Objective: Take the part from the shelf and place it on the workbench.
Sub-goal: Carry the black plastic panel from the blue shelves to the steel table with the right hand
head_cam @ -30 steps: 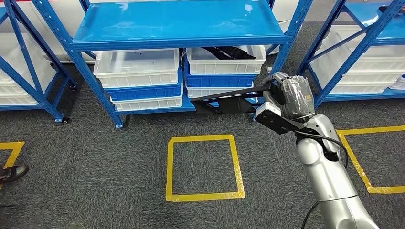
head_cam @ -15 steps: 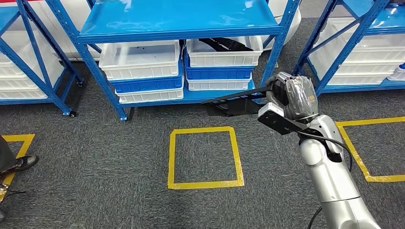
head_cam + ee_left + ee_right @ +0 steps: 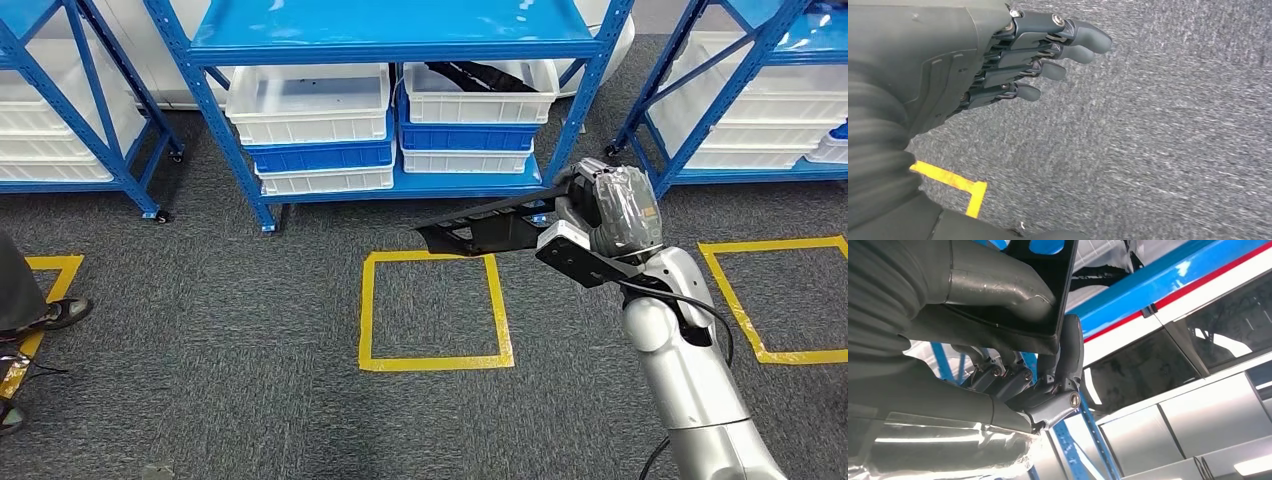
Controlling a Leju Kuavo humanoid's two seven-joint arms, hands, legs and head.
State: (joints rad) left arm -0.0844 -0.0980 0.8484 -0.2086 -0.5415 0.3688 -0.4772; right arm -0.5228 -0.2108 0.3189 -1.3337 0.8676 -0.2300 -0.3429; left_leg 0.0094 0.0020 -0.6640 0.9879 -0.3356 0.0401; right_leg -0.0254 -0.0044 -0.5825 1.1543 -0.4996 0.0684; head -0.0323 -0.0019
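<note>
Gripping black part (image 3: pixel 482 228), robot hand (image 3: pixel 600 210) fingers hidden

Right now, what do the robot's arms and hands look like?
The right arm is a shiny silver tube with a black cable looping beside it. The right hand has a grey cover under crinkly clear wrap with a small orange mark. The left hand has a grey ribbed cover and dark, round-tipped fingers.

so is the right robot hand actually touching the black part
Touching. The right wrist view shows the right robot hand with its thumb pressed on one face of the black part and fingers against its edge; the head view shows it carried off the shelf.
</note>
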